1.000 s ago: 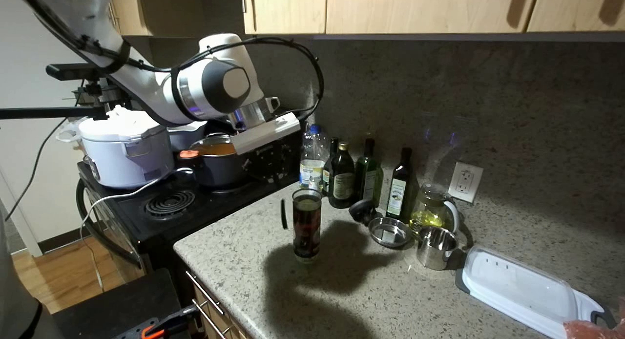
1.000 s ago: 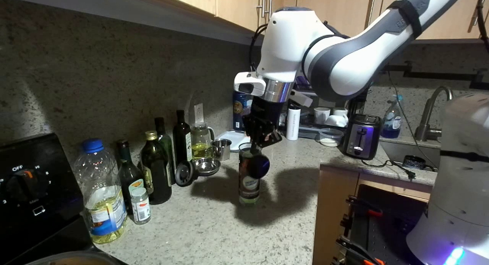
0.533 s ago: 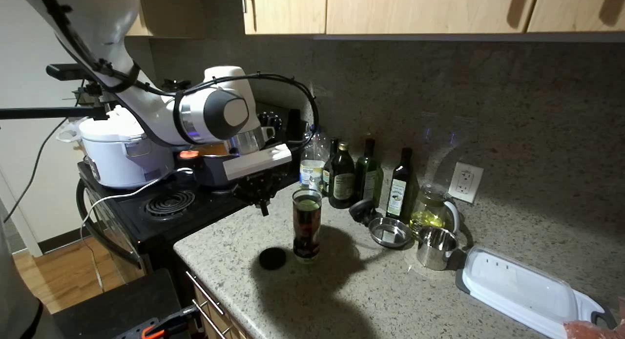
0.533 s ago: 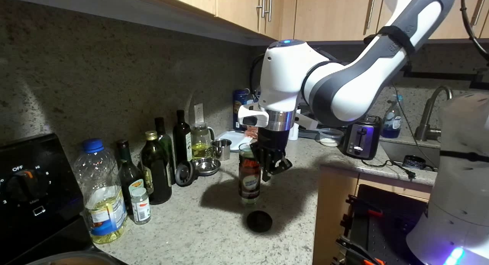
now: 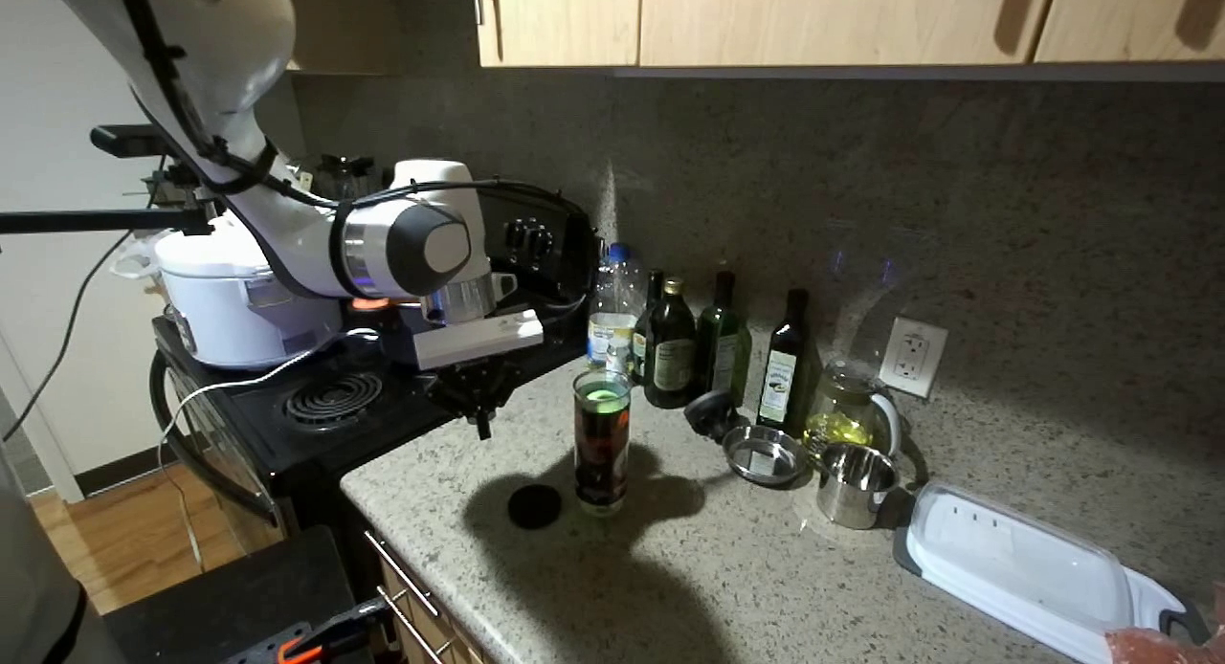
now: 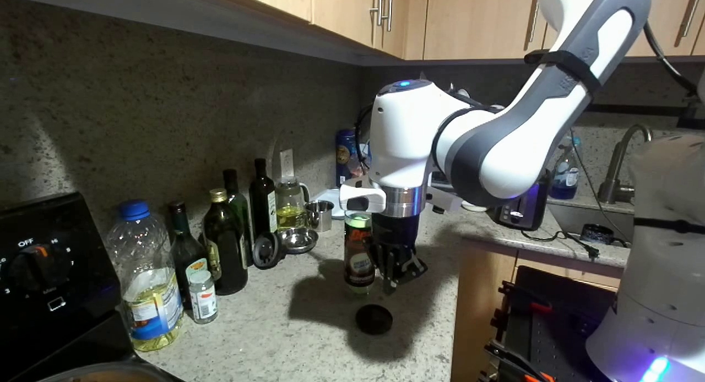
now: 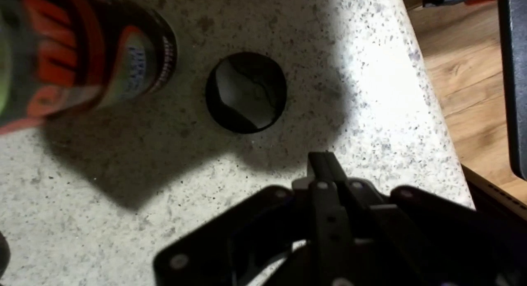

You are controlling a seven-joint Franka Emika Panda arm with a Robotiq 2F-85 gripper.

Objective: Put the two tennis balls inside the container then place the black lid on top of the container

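The container (image 5: 602, 458), a clear tube with a dark red label, stands upright on the counter in both exterior views (image 6: 359, 263) and at the left of the wrist view (image 7: 99, 59). A yellow-green tennis ball (image 5: 604, 397) shows inside its top, also in an exterior view (image 6: 359, 221). The label hides the tube's middle, so I cannot make out the second ball. The black lid (image 5: 534, 507) lies flat on the counter beside the tube (image 6: 374, 320), (image 7: 246, 92). My gripper (image 7: 322, 155) is shut and empty above the counter, near the lid and apart from it (image 6: 390, 288), (image 5: 483, 432).
Dark glass bottles (image 5: 673, 348) and a plastic oil bottle (image 6: 147, 283) stand along the wall. A steel bowl (image 5: 764, 455), a steel cup (image 5: 856, 487) and a glass jug (image 6: 291, 208) are beyond the tube. The stove (image 5: 335, 401) adjoins the counter.
One second ago the lid was on edge in the air beside the tube; half a second ago and now it lies flat on the counter. My gripper has come down beside the tube.
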